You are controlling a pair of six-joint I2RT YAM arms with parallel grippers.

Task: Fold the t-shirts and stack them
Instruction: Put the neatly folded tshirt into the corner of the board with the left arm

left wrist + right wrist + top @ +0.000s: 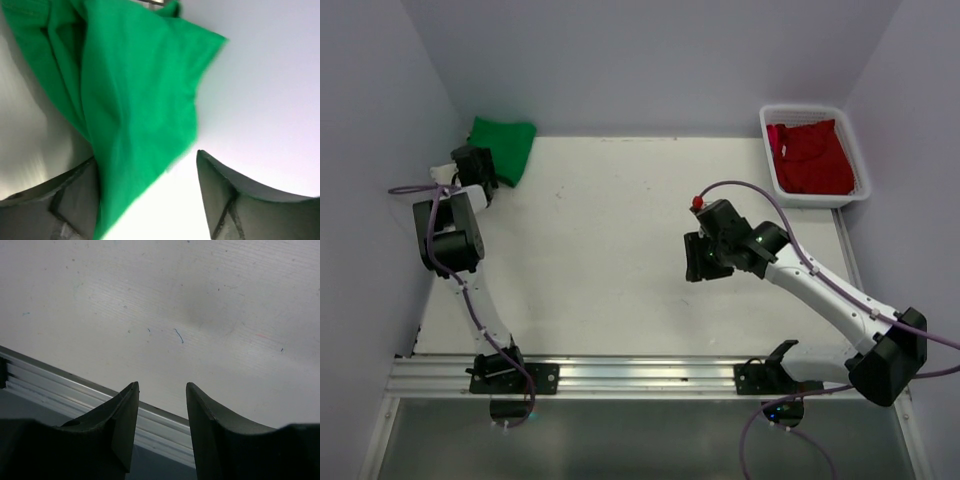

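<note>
The green t-shirt (503, 148) lies folded in the table's far left corner, against the back wall. My left gripper (480, 165) is at its near left edge. In the left wrist view the green t-shirt (125, 90) hangs blurred past the left finger (75, 195), and the left gripper (146, 156) stands open, its jaws wide apart and not pinching the cloth. The red t-shirt (812, 155) lies crumpled in the basket at the far right. My right gripper (698, 265) hovers over the table right of centre. The right gripper (163, 385) is open, nothing between its fingers.
The white mesh basket (855, 160) stands in the far right corner. An aluminium rail (640, 375) runs along the table's near edge, and the rail (75, 390) also shows in the right wrist view. Walls close in the left, back and right sides.
</note>
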